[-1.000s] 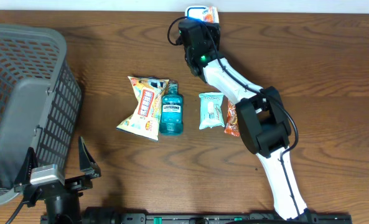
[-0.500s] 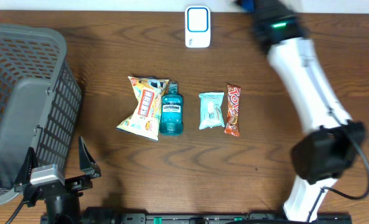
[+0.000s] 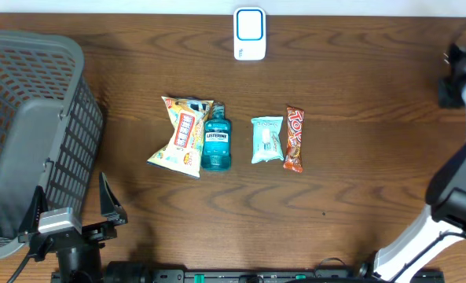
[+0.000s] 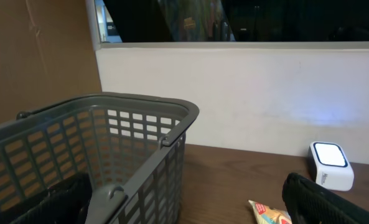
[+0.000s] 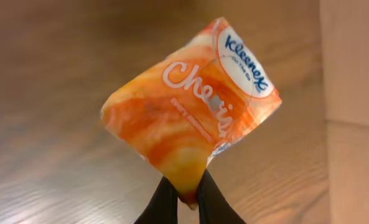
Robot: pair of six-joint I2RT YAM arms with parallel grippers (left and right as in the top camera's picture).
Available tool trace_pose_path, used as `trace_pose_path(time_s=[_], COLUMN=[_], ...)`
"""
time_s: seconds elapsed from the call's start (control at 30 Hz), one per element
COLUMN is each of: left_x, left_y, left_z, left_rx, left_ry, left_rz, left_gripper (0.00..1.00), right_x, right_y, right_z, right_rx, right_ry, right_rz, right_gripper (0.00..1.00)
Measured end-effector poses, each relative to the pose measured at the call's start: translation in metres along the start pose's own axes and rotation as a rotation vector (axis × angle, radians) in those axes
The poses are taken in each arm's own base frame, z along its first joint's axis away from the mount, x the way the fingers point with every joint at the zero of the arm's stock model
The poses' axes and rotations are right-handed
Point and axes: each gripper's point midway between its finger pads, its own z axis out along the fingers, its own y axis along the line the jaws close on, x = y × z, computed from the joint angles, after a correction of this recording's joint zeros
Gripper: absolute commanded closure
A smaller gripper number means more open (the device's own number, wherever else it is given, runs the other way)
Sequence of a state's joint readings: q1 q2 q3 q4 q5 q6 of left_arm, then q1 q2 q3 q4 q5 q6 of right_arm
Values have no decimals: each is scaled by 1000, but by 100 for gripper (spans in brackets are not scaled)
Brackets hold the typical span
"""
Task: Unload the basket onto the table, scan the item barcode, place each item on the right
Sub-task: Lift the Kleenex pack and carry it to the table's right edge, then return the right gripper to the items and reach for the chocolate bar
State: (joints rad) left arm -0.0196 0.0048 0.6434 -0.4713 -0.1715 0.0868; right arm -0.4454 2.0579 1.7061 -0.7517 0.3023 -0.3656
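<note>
My right fingers (image 5: 164,202) pinch the bottom corner of an orange plastic tissue pack (image 5: 190,112), which stands just above them reading "Kleenex" and "Cherish". My left fingers (image 4: 324,199) gape wide, holding nothing.

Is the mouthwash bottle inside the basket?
No, the mouthwash bottle lies on the table beside the snack bag, well outside the basket.

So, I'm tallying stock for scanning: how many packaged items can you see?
5. Four in a row on the table: snack bag, Listerine bottle, teal packet, candy bar. One Kleenex pack pinched in the right gripper. The basket could hide more.
</note>
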Motion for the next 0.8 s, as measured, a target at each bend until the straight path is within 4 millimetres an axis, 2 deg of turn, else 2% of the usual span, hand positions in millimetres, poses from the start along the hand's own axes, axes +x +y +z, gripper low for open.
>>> trace_pose_path(time_s=[0.17,0.3,0.43,0.53,0.63,0.7,0.77,0.8], left_x=[0,0,0,0,0,0,0,0], left_y=[0,0,0,0,0,0,0,0], left_z=[0,0,0,0,0,0,0,0], left_rx=[0,0,0,0,0,0,0,0], left_ry=[0,0,0,0,0,0,0,0], left_rz=[0,0,0,0,0,0,0,0], left_gripper=[2,2,2,2,2,2,2,2], right_x=[36,53,59,53,33,11,-15,-28], right_y=[-44,-67,-72,-60,-37,-24,-13,-9], right_z=[30,41,45,44,31,9,-28,-52], right_rx=[33,22,-35,-121,-264,-365,-471,-523], right_ry=[34,38,25,-5,-77,-159,-275,-336], right_rz=[187,293,362,399,418,414,412,414], right_gripper=[97,88,80,62,55,53,51,44])
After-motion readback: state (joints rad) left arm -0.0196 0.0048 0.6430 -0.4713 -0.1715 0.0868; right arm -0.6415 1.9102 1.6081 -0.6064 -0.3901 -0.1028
